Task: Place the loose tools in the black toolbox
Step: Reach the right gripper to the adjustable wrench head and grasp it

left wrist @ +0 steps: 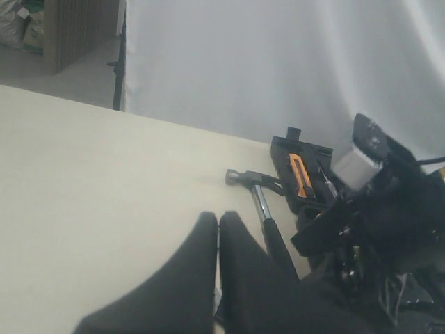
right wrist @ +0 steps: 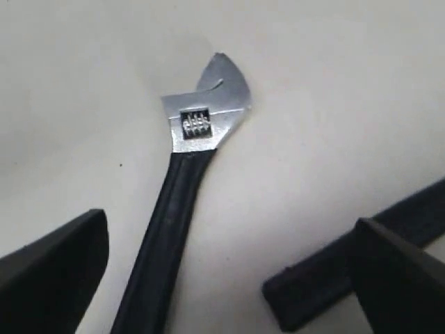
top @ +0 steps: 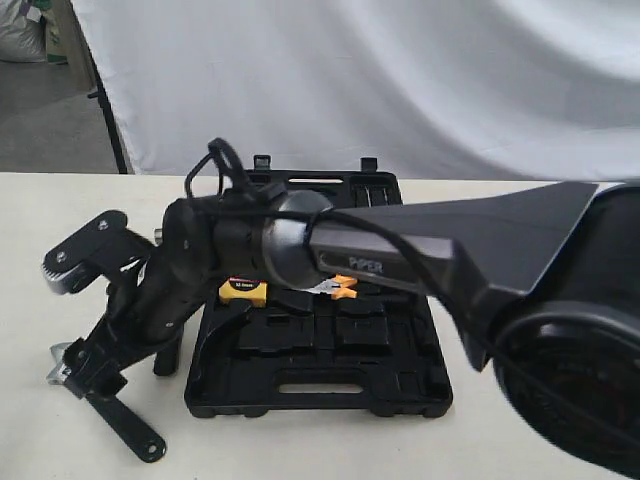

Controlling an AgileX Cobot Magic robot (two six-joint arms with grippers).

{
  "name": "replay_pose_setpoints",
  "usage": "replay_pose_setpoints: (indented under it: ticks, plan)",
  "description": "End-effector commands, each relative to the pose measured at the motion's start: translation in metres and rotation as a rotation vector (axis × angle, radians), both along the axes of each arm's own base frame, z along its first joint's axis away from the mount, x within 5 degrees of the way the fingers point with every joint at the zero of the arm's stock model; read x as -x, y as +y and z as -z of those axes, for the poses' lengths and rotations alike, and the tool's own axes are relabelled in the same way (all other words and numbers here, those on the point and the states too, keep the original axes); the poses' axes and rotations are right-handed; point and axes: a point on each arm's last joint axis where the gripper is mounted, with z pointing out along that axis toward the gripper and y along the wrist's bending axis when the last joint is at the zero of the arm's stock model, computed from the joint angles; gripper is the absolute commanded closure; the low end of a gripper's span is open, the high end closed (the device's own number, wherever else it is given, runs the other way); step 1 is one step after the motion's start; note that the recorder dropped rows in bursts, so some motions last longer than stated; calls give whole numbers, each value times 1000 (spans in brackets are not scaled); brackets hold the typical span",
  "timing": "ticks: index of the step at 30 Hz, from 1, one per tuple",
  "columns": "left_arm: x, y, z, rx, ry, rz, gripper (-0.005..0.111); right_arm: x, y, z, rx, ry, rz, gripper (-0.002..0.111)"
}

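A: Where is the adjustable wrench (right wrist: 182, 182)?

B: Flat on the pale table (top: 330, 450), outside the black toolbox (top: 405, 398). In the exterior view it lies left of the box, with its silver head at the far-left end.

A: And the right gripper (right wrist: 231, 226)?

B: Its arm reaches across the middle to that side. The 2 fingers are spread wide and hold nothing. In the wrist view the wrench shows between them, with the handle running closer to 1 finger. Whether either finger touches it, I cannot tell. A black bar (right wrist: 313, 292) lies near the wrench, apart from it — I cannot tell what it is.

A: The left gripper (left wrist: 216, 224)?

B: Fingers pressed together with nothing between them, over bare table.

A: The claw hammer (left wrist: 264, 212)?

B: On the table just beside the toolbox, steel head pointing away from the left wrist camera.

A: And the box itself?

B: Open, both halves lying flat, 2 latches (top: 262, 162) on the far edge. A yellow tape measure (top: 243, 290) and pliers with orange sleeves (top: 343, 288) sit inside — both near the hinge line.
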Motion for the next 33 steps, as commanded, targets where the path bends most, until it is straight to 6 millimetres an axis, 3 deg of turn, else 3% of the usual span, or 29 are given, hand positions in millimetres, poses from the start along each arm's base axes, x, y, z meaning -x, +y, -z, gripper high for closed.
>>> replay_pose_setpoints:
  ticks: [1,15,28,30,33]
  plan:
    - [1,1,-2,-2,-13,-26,106,7,14,19,-25,-57,-36,21]
    - [1,1,-2,-2,-13,-26,106,0,50,55,-67,-87,-48,21]
    - [1,1,-2,-2,-13,-26,106,-3,57,70,-51,-68,-60,21]
    - [1,1,-2,-2,-13,-26,106,-2,57,71,-38,-58,-66,25]
    - [1,1,-2,-2,-13,-26,106,-1,56,71,-33,-54,-68,47]
